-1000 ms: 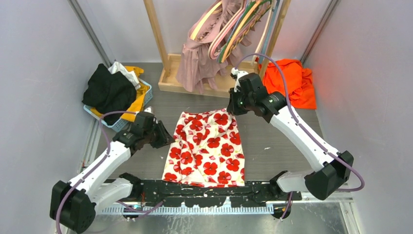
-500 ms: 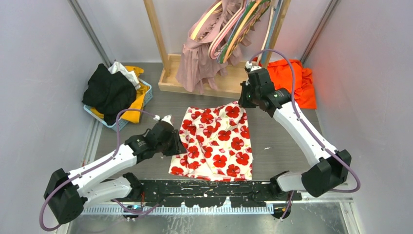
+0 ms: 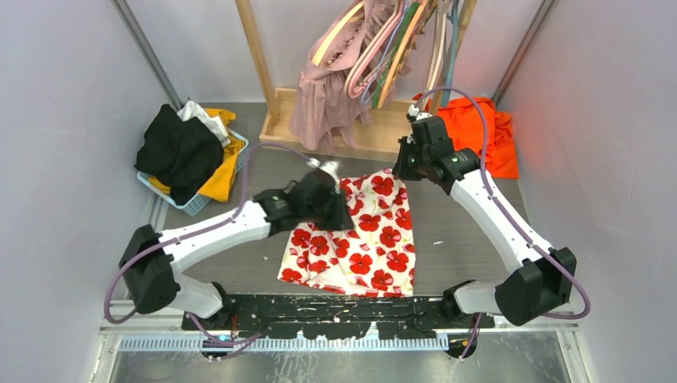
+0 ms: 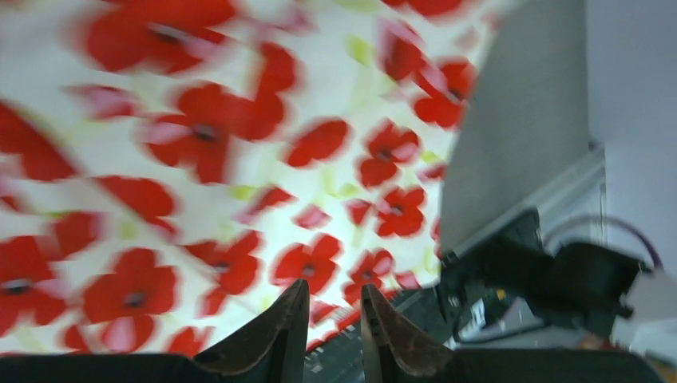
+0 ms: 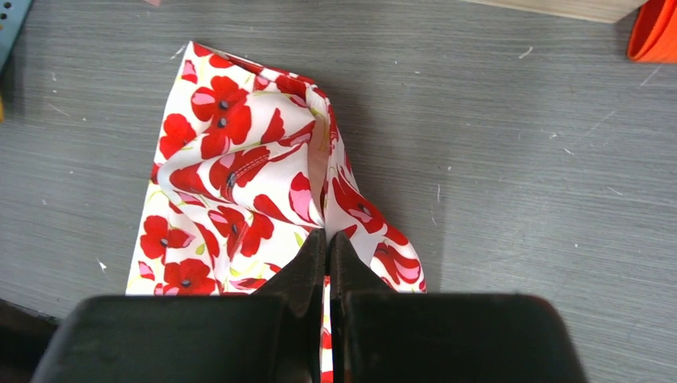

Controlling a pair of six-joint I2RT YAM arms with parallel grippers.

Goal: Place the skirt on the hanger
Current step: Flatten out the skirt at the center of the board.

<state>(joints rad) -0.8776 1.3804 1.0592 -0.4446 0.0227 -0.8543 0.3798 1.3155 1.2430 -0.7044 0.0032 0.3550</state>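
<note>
**Swinging the left arm in over the skirt while the right holds its corner**

In the last 1 s my left gripper (image 4: 334, 319) has left the skirt's left edge and swept in over the cloth. It now hangs above the upper left part of the skirt (image 3: 367, 239). Its wrist view is smeared with motion. The 2 fingers stand a narrow slit apart with nothing between them, so it grips no fabric yet.

The right gripper (image 5: 327, 243) has its fingers pressed together on the skirt's far right corner, and the cloth bunches into folds just ahead of them. Over the same 1 s it drew that corner away from the bases and toward the wooden rack (image 3: 255, 56). In the last 0.5 s it has barely moved.

The skirt lies mostly flat on the table (image 3: 471, 231) between the 2 arms, with its near hem close to the base rail. The hangers (image 3: 383, 48) are on the rack well beyond it.

My reading is that the left arm is going for the near right part of the skirt, by its near hem. With both places held I could lift the skirt toward a hanger, so the task is early. The risk I see is pinching only 1 layer.
</note>
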